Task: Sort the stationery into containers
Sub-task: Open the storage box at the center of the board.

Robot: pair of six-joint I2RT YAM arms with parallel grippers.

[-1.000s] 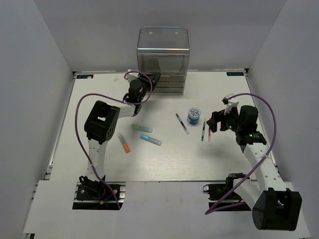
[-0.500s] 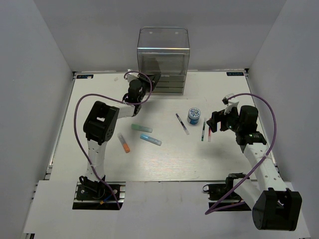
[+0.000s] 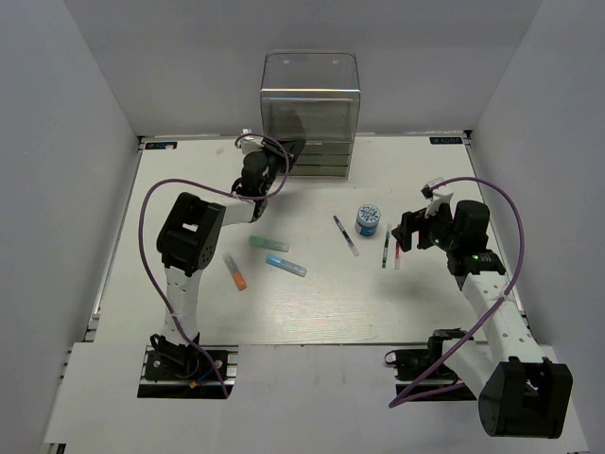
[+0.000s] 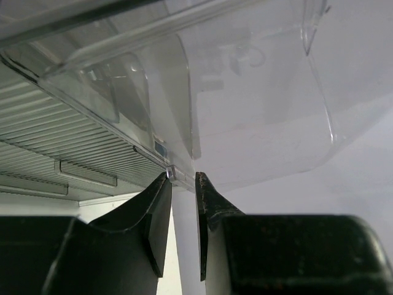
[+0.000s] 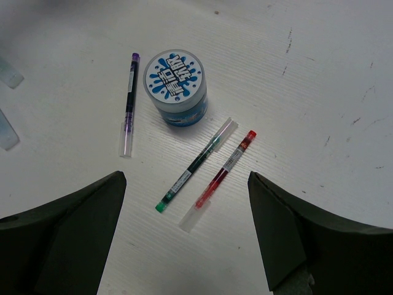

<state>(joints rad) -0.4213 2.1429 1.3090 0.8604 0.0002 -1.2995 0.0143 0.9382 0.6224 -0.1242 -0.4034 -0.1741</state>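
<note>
Clear acrylic first: my left gripper (image 4: 182,183) is nearly closed but empty at a thin edge of the organiser (image 3: 310,113) at the table's far side, with the arm stretched forward. If it grips there, I'd pull straight and slowly so the box doesn't skid. The right gripper (image 5: 184,184) hangs spread wide, wrist pitched down, over the green pen (image 5: 196,165) and red pen (image 5: 225,169) — both lie loose beside the jar.

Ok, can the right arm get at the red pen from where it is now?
Probably yes. The right gripper hangs open well above the red pen, with nothing covering it. Only the green pen lies close alongside and might get caught too.
</note>
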